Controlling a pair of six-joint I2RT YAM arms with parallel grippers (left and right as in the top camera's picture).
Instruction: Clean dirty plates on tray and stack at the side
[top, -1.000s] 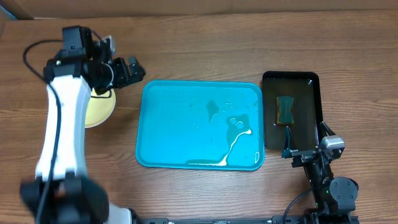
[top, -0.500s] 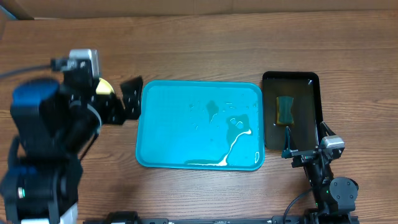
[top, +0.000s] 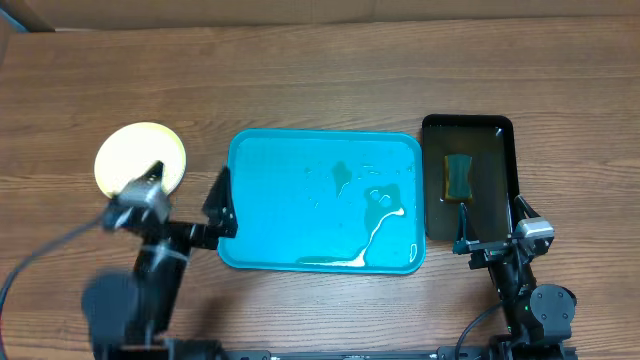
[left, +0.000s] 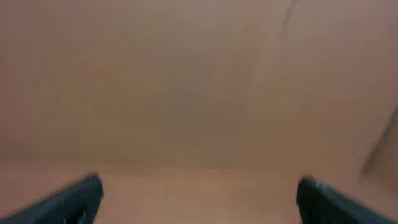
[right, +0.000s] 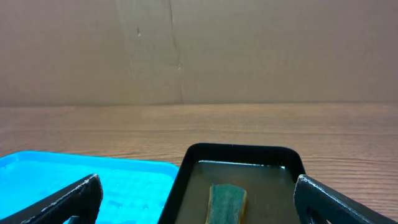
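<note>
A pale yellow-green plate (top: 140, 158) lies on the table left of the turquoise tray (top: 280, 200); no white plate shows separately. The tray holds no plates, only water puddles and streaks, and its corner also shows in the right wrist view (right: 93, 171). My left gripper (top: 221, 200) is open and empty, high at the tray's left edge; its wrist view is blurred, with the fingers (left: 199, 199) wide apart. My right gripper (top: 490, 235) is open and empty at the front right, its fingers (right: 199, 202) framing the basin.
A black basin (top: 497, 175) with murky water and a green-and-yellow sponge (top: 459, 177) stands right of the tray; both show in the right wrist view, basin (right: 239, 152) and sponge (right: 227, 199). A cardboard wall (right: 186, 50) stands behind the table.
My left arm has drawn back from over the plate toward the table's front edge, uncovering the yellow-green plate. The right arm has not moved.
</note>
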